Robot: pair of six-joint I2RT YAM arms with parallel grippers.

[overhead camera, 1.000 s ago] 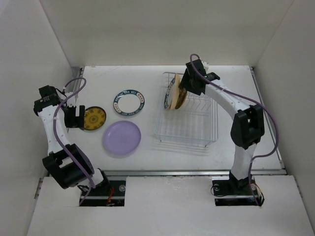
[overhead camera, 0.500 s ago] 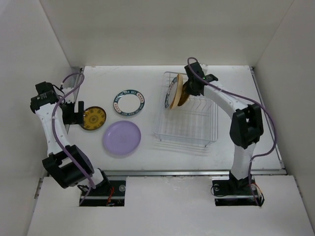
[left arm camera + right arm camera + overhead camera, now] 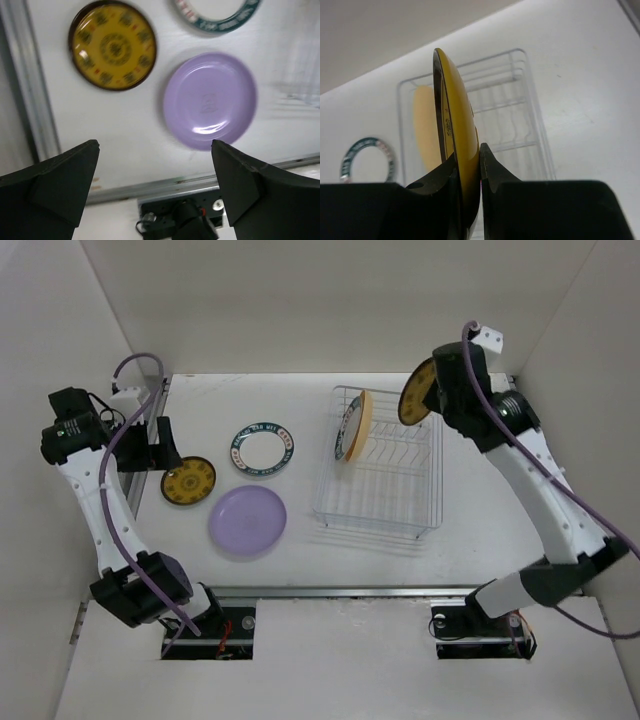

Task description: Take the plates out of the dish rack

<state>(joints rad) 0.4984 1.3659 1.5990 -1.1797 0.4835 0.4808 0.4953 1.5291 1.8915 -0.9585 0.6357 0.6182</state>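
Observation:
My right gripper (image 3: pixel 424 398) (image 3: pixel 468 150) is shut on the edge of a mustard plate with a dark rim (image 3: pixel 415 393) (image 3: pixel 451 105), held on edge in the air above the far right corner of the dish rack (image 3: pixel 392 490) (image 3: pixel 532 107). A pale yellow plate (image 3: pixel 357 422) (image 3: pixel 423 125) and a patterned plate (image 3: pixel 344 432) stand upright in the rack's left slots. Flat on the table lie a second mustard plate (image 3: pixel 189 481) (image 3: pixel 113 45), a blue-rimmed white plate (image 3: pixel 262 450) (image 3: pixel 218 15) and a lavender plate (image 3: pixel 247 521) (image 3: pixel 210 100). My left gripper (image 3: pixel 162 445) (image 3: pixel 155 150) hangs open above the table's left side, holding nothing.
A metal rail (image 3: pixel 400 590) (image 3: pixel 165 187) runs along the table's near edge, with the arm bases in front of it. White walls close in on the left, back and right. A metal strip (image 3: pixel 27 100) borders the table's left edge.
My right arm has lifted the mustard plate out of the rack, up and to the right. The left arm has moved up, away from the plate on the table.

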